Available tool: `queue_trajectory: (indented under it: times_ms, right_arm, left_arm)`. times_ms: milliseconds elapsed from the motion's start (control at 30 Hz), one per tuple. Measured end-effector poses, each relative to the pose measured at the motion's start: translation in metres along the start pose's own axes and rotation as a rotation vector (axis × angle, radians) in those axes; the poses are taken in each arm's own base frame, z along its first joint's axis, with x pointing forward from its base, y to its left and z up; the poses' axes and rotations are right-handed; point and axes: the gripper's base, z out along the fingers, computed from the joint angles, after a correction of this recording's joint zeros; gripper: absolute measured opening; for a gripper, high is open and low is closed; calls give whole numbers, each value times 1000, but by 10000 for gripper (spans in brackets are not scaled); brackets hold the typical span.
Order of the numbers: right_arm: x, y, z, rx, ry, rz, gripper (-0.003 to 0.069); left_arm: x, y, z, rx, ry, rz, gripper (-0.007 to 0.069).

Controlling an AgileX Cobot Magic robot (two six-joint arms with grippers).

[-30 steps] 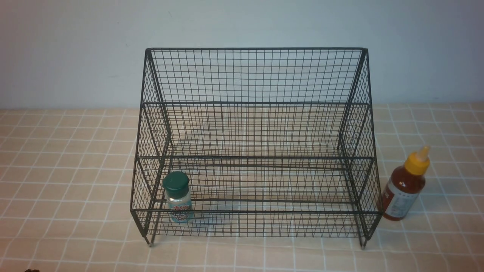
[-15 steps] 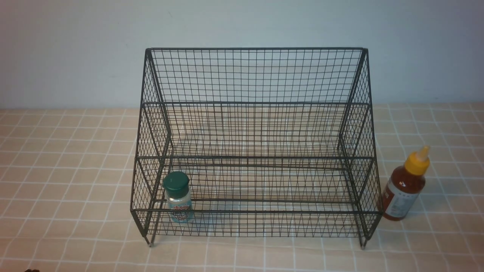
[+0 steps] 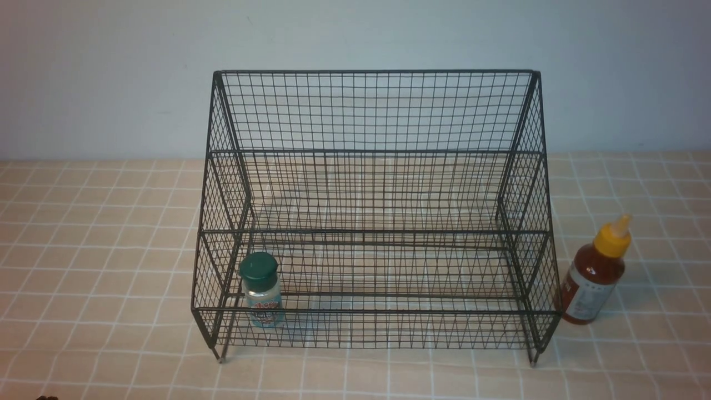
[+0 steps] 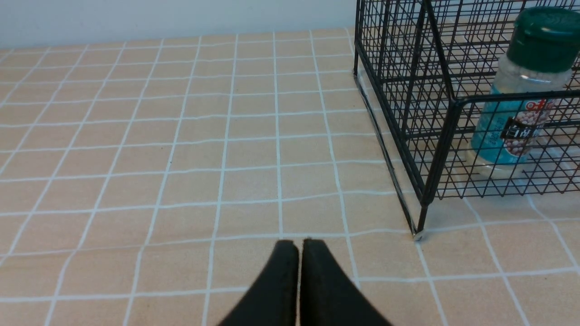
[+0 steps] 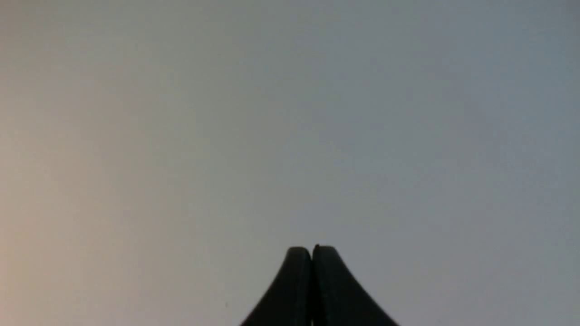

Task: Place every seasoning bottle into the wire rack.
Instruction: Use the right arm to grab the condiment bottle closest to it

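Bottle [image 3: 593, 272], right in the frame, could topple if a claw clips it; both claws are closed, empty.

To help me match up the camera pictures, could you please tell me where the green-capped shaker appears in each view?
Front view: the green-capped shaker is left of centre, low, inside the wire rack.
Left wrist view: near the picture's upper right corner, behind the mesh.
Right wrist view: not in it.
Shared landmark: the rack's front left corner, in the front and left wrist views only.
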Motion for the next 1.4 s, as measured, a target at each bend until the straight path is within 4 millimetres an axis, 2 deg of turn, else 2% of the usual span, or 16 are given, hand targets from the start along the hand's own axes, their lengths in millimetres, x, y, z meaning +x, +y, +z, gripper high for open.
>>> queue_trajectory:
  times_ms: [33,100,167,200,267,367,467,567,733,867,1033,1067,1167,1267,1367,1400]
  right_arm:
    - [-11,13,19,65,131,-82,-15]
    - [-18,20,43,164,304,-169,-15]
    - [-16,22,73,267,557,-286,-15]
    - [-14,22,78,279,606,-308,-15]
    - [3,18,107,330,907,-399,-15]
    - [24,15,135,339,1207,-427,-15]
    - [49,5,163,365,1400,-398,-13]
    - [68,-6,184,395,1486,-380,2]
    - [89,-17,201,397,1531,-366,72]
    - [108,-31,212,400,1544,-369,223]
    - [134,-48,220,372,1600,-374,455]
    - [134,-47,220,369,1599,-375,463]
    - [148,-57,226,342,1601,-391,562]
    - [161,-67,230,345,1596,-399,581]
    - [169,-73,231,355,1621,-395,539]
    - [173,-76,230,360,1637,-392,501]
  left_arm:
    - [0,0,0,0,0,0,-7]
    - [0,0,0,0,0,0,-7]
    - [0,0,0,0,0,0,-7]
    - [0,0,0,0,0,0,-7]
    - [0,0,0,0,0,0,-7]
    - [0,0,0,0,0,0,-7]
    - [0,0,0,0,0,0,-7]
    - [0,0,0,0,0,0,-7]
    - [0,0,0,0,0,-1,-7]
    - [0,0,0,0,0,-2,-7]
    - [0,0,0,0,0,-4,-7]
    - [0,0,0,0,0,-4,-7]
    - [0,0,0,0,0,-4,-7]
    - [0,0,0,0,0,-4,-7]
    - [0,0,0,0,0,-4,-7]
    - [0,0,0,0,0,-4,-7]
